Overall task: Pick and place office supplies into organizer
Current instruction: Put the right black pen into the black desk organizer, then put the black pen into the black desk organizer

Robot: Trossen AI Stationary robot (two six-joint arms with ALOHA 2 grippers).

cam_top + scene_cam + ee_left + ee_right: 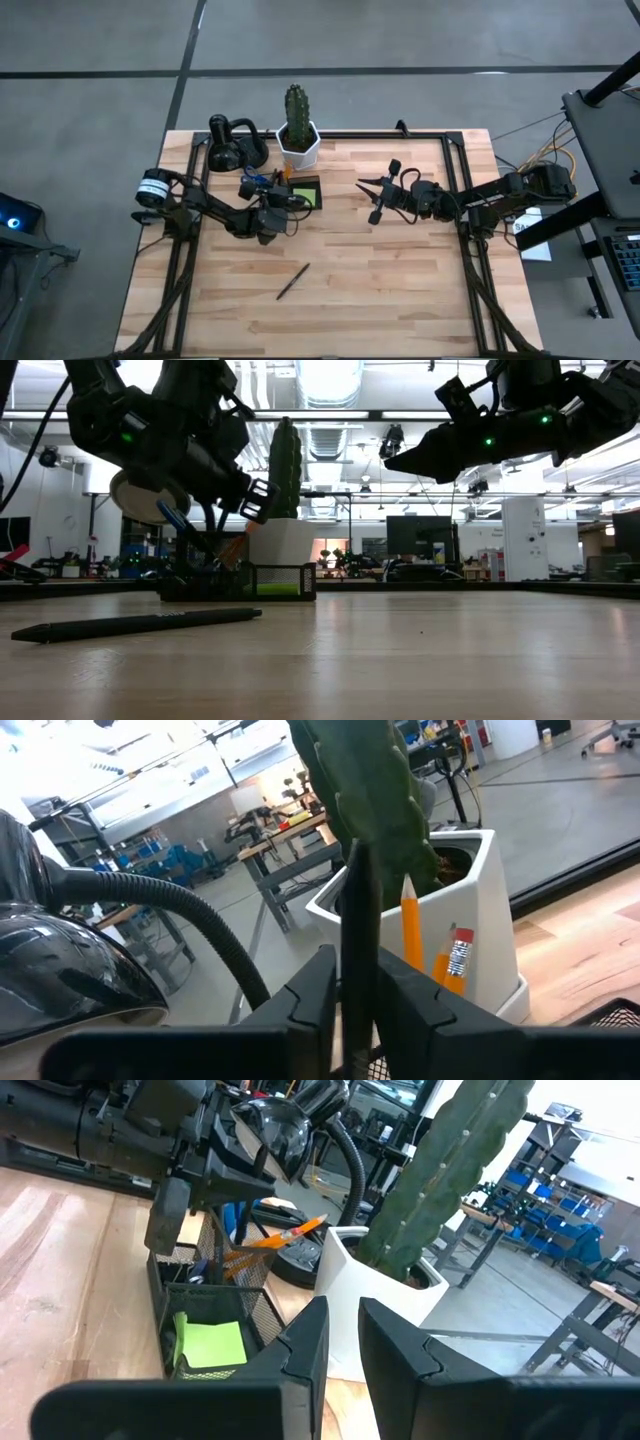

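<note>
Lying flat: black pen (293, 281) | long axis diagonal | claws apart from it

1. The table (400, 280) is pale blond wood with streaky grain.
2. The cactus (297, 105) is deep green, in a white pot (299, 146).
3. The sticky-note pad (212, 1344) is lime green, inside the black mesh organizer (262, 1312).
4. The pencils (411, 925) are orange.
5. A loose pen (292, 282) is black.
6. Both arms are dark.
</note>
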